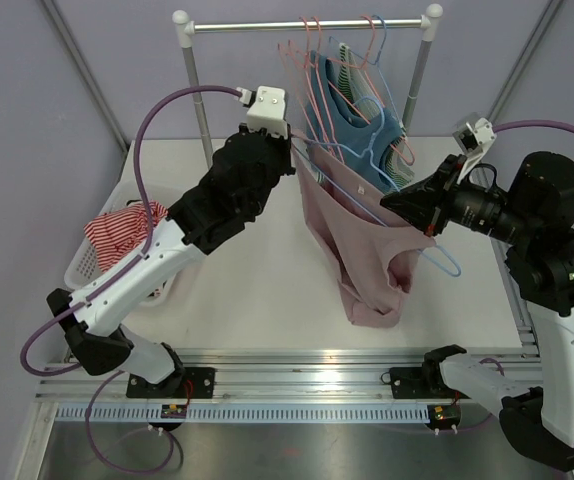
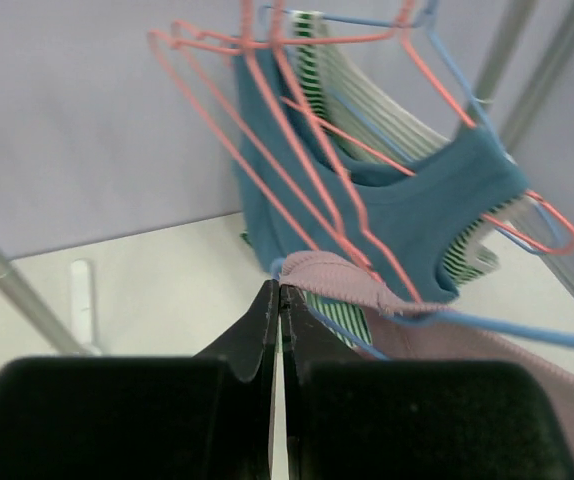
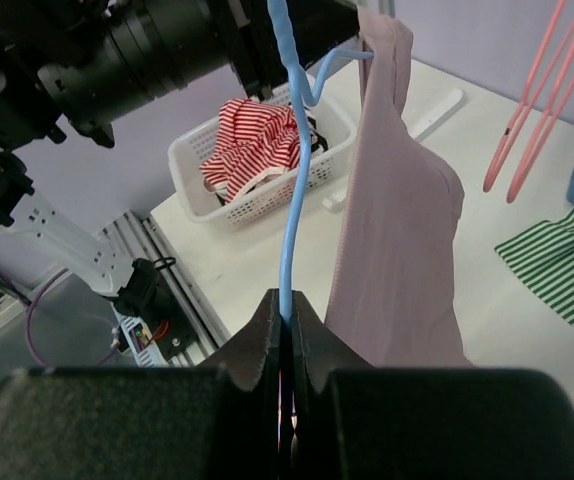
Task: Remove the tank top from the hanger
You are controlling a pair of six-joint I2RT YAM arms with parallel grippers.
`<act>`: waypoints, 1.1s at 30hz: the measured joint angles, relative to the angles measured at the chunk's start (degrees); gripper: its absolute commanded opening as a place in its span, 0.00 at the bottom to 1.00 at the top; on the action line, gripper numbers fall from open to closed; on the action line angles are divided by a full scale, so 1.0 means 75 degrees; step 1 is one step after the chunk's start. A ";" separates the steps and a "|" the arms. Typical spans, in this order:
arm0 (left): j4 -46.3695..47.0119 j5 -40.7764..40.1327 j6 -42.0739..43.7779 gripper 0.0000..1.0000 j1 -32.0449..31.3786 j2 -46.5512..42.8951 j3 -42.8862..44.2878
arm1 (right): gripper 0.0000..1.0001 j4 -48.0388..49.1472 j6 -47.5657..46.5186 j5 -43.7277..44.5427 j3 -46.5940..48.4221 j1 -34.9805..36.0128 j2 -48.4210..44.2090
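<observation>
The pink tank top (image 1: 362, 250) hangs on a blue hanger (image 1: 448, 264) in front of the clothes rack. My right gripper (image 1: 392, 205) is shut on the hanger's wire, seen as the blue hanger (image 3: 289, 200) rising from the right gripper (image 3: 289, 300). In that view the pink tank top (image 3: 397, 240) drapes down just to the right of the wire. My left gripper (image 1: 292, 150) is at the top's upper left corner. In the left wrist view the left gripper (image 2: 279, 290) is shut, and the pink strap (image 2: 332, 275) runs off from its tips over the blue wire.
The rack (image 1: 307, 22) at the back carries several pink and blue hangers, a teal top (image 1: 357, 120) and a green-striped garment (image 2: 407, 130). A white basket (image 1: 87, 262) with a red-striped garment (image 1: 122, 225) stands at the table's left edge.
</observation>
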 measured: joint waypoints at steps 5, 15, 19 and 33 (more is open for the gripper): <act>-0.0265 -0.0784 -0.0452 0.00 0.0490 -0.0367 -0.0137 | 0.00 0.0463 -0.0093 -0.0530 -0.0385 0.0000 -0.0026; -0.1341 -0.0210 -0.1696 0.00 0.1964 -0.1314 -0.0525 | 0.00 0.2844 0.0399 -0.1169 -0.2171 0.0003 -0.0519; -0.1209 0.0912 -0.1818 0.00 0.2098 -0.2174 -0.1547 | 0.00 0.5697 0.1632 -0.1343 -0.3739 0.0009 -0.0650; -0.0114 0.4287 -0.1606 0.00 0.0504 -0.4634 -0.4887 | 0.00 1.4784 0.5450 -0.0131 -0.4873 0.0379 0.1932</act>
